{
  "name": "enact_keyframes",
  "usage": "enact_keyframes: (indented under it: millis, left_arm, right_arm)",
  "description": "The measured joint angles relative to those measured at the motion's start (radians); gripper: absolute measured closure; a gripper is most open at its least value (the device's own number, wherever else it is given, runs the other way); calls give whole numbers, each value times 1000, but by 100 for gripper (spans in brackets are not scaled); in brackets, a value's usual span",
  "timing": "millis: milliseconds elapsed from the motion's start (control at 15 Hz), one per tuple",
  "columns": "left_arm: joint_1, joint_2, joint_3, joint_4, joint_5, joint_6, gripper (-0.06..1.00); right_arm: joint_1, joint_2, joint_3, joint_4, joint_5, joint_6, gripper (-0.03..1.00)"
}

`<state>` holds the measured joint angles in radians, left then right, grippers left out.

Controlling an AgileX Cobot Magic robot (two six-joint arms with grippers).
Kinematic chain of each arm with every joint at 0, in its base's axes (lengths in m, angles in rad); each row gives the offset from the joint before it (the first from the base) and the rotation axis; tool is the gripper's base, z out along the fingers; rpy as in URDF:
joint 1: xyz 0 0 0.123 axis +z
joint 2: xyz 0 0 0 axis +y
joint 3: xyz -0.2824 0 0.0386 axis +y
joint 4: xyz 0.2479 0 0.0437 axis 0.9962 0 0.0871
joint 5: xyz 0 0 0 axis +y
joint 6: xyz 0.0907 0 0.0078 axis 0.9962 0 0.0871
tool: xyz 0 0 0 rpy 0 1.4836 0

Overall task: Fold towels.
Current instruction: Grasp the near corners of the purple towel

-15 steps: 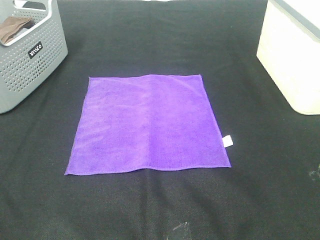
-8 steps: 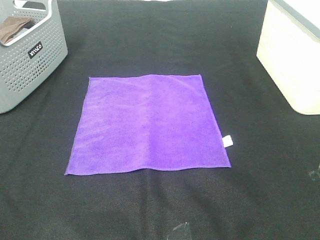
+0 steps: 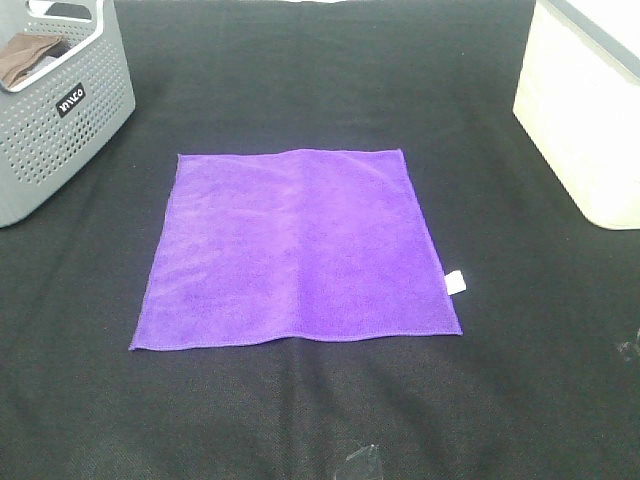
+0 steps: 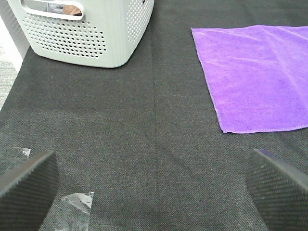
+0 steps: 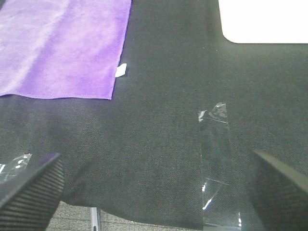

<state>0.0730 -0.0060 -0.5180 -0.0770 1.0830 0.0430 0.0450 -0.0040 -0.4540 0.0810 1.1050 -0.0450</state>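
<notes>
Towel [image 3: 297,250] flat, apart from left pincer [image 4: 154,192] and right pincer [image 5: 156,192]

left gripper [image 4: 151,162]: two black fingers [image 4: 29,188] with broad flat pads, a fine dotted grain and blunt tips; one top edge has a faint violet sheen.
right gripper [image 5: 154,163]: black fingers [image 5: 32,188]; one pad has fine parallel ribs, the other a dotted grain.

Grey basket [image 3: 50,150] holding brown cloth [image 3: 25,58]; white bin [image 3: 585,110].
</notes>
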Motion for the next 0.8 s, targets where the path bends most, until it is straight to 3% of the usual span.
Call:
enact_keyframes:
  millis: [667, 800]
  left_arm:
    - [0, 6, -1, -4, 2, -1, -4]
    - [0, 143, -61, -9, 62, -3, -4]
  right_arm:
    - [0, 0, -2, 2, 1, -4, 1]
    - [0, 71, -42, 4, 47, -9, 1]
